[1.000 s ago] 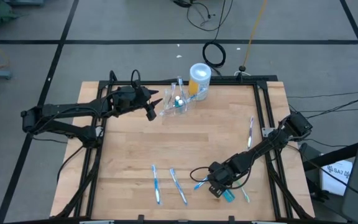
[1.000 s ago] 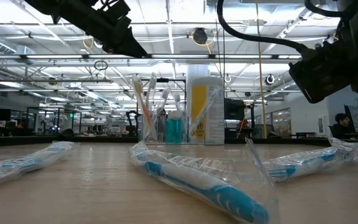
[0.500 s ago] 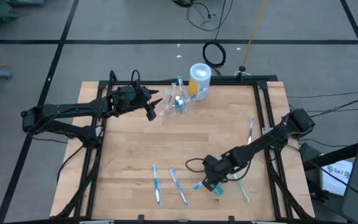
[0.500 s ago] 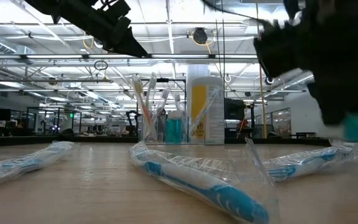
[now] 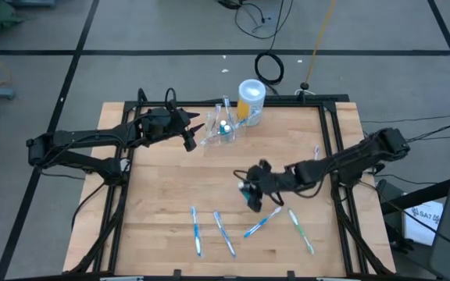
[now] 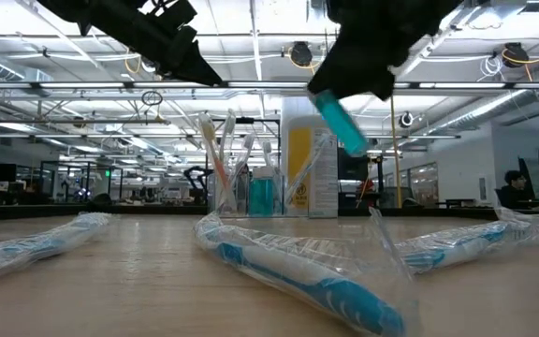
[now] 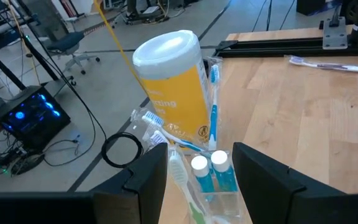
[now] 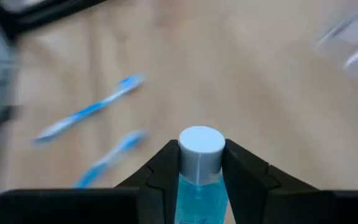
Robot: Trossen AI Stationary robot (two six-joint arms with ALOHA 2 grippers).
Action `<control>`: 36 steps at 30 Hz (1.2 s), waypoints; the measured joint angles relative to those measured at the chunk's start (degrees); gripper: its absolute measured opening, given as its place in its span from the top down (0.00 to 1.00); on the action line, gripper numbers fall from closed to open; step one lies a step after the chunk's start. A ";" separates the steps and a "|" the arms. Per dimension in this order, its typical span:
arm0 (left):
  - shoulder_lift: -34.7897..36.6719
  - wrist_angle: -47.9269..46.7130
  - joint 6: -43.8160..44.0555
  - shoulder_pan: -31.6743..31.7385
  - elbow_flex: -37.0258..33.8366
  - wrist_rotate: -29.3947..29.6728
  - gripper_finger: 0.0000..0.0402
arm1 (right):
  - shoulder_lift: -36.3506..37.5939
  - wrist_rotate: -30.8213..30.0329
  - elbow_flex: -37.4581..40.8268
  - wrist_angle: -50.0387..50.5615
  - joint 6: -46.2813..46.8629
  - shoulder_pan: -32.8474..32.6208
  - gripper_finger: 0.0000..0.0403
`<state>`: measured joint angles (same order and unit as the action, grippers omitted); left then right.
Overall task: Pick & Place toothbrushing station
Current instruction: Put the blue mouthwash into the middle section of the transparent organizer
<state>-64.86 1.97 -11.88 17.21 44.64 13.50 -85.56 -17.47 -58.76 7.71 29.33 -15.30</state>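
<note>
The see-through cup (image 5: pixel 223 131) stands at the table's far middle, holding toothbrushes and two small blue bottles with white caps (image 7: pixel 211 169). My left gripper (image 5: pixel 192 137) is open just left of the cup, one finger (image 7: pixel 143 180) on either side of it in the left wrist view. My right gripper (image 5: pixel 250 192) is over the table's middle, shut on a small blue bottle with a white cap (image 8: pixel 201 163). The bottle also shows in the low view (image 6: pixel 340 122). My left gripper's fingers are above and left of the cup, clear of it. My right gripper pinches the blue bottle's body just below its white cap (image 8: pixel 199 180) between its two fingers. The bottle lies across the fingers with the cap pointing up. It is tilted and lifted clear of the table.
A taller yellow container with a white lid (image 5: pixel 250 100) stands right behind the cup. Wrapped toothbrushes lie on the table's near part (image 5: pixel 196 231) (image 5: pixel 224 233) (image 5: pixel 262 223) and one near the right rail (image 5: pixel 316 164). Black frame rails (image 5: pixel 336 148) border the table.
My right gripper has risen from the table's near right part and gone toward the far edge and the left, toward the cup. It carries the blue bottle, now lifted clear. My left gripper has kept still.
</note>
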 joint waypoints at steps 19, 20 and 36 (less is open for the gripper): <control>0.00 1.33 0.15 -0.09 0.00 -0.02 0.53 | 0.02 -3.26 0.04 -20.44 -34.12 13.48 0.76; 0.00 1.31 0.15 -0.09 0.00 -0.01 0.53 | 0.02 -3.26 0.04 -21.65 -34.84 13.79 0.76; 0.00 1.28 0.15 -0.09 0.00 -0.02 0.53 | 0.04 -3.24 0.02 -23.46 -40.08 16.14 0.76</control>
<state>-64.86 3.25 -11.73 17.12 44.64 13.47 -85.52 -20.71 -58.74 -15.75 -10.75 0.84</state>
